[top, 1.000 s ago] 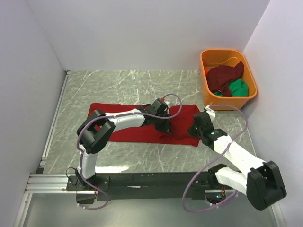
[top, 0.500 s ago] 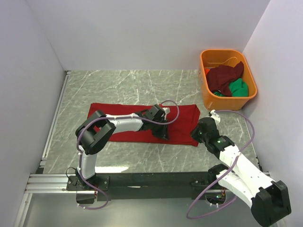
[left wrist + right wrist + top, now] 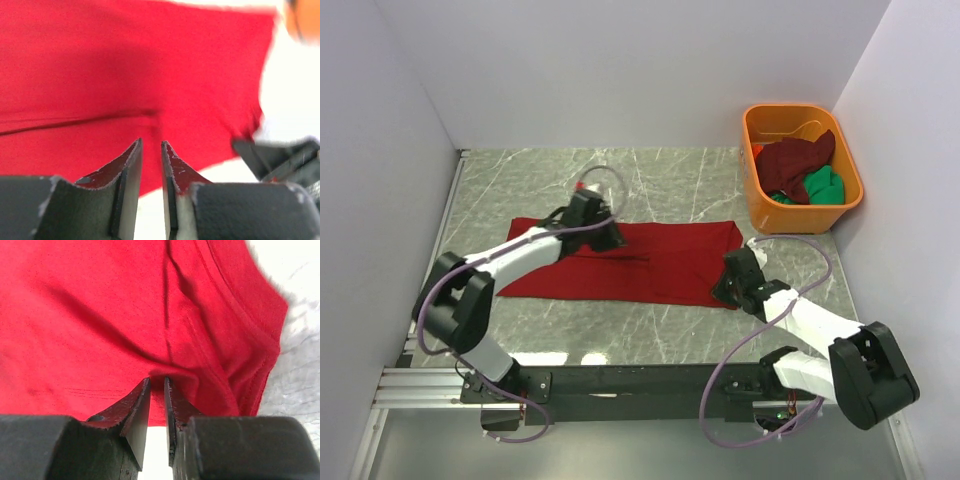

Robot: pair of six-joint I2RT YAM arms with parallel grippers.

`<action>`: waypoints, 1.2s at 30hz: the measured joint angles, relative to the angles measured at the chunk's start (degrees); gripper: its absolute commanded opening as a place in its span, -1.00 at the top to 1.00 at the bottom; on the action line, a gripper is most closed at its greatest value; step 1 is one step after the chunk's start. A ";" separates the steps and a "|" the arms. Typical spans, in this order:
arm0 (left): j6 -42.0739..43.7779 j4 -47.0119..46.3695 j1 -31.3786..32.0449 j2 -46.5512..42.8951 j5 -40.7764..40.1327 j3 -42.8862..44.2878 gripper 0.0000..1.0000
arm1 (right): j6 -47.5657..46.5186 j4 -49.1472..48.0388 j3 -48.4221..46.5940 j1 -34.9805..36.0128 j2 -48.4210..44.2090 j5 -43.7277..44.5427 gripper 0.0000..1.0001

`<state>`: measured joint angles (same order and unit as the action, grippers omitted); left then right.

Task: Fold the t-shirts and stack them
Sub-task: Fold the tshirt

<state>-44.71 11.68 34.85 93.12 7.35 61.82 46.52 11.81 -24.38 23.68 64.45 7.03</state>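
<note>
The bright red t-shirt [image 3: 660,265] lies flat on the table as a long folded strip. My left gripper [image 3: 609,238] hovers over its far left-of-middle part; in the left wrist view the gripper [image 3: 151,142] shows only a narrow empty gap above the red cloth [image 3: 125,65]. My right gripper [image 3: 722,289] sits at the shirt's near right corner. The right wrist view has that gripper [image 3: 157,379] slightly open over the red cloth [image 3: 100,315], with nothing pinched between its fingers. The dark maroon t-shirt [image 3: 798,160] and the green t-shirt [image 3: 820,186] lie bunched in the orange tub.
The orange plastic tub [image 3: 798,218] stands at the back right, against the right wall. White walls close in the table at left, back and right. A metal rail [image 3: 435,250] runs along the table's left edge.
My left gripper has swept from the middle of the red shirt toward its far left part. The right gripper has shifted slightly but stays at the near right corner.
</note>
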 measured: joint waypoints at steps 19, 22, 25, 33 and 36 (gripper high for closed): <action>-9.68 0.07 -12.66 -8.20 -12.85 -19.47 0.59 | -1.38 2.16 -11.08 0.96 4.55 1.99 0.45; -10.27 0.26 -12.66 -8.22 -14.53 -21.62 0.61 | -2.10 0.83 -15.02 1.38 14.27 2.03 0.42; -10.58 0.09 -12.66 -8.72 -15.19 -22.18 0.61 | -2.82 0.42 -17.53 1.95 22.29 1.64 0.42; -10.99 1.18 -12.20 -11.76 -16.28 -24.61 0.63 | -5.22 0.31 -27.08 3.19 31.63 1.27 0.41; -12.09 1.68 -10.86 -13.57 -16.52 -26.10 0.64 | -6.60 2.05 -31.43 3.39 34.99 1.31 0.41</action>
<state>-56.80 13.37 23.99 79.55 -9.17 35.73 39.92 13.87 -55.81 27.07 99.44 8.34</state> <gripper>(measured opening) 0.183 0.295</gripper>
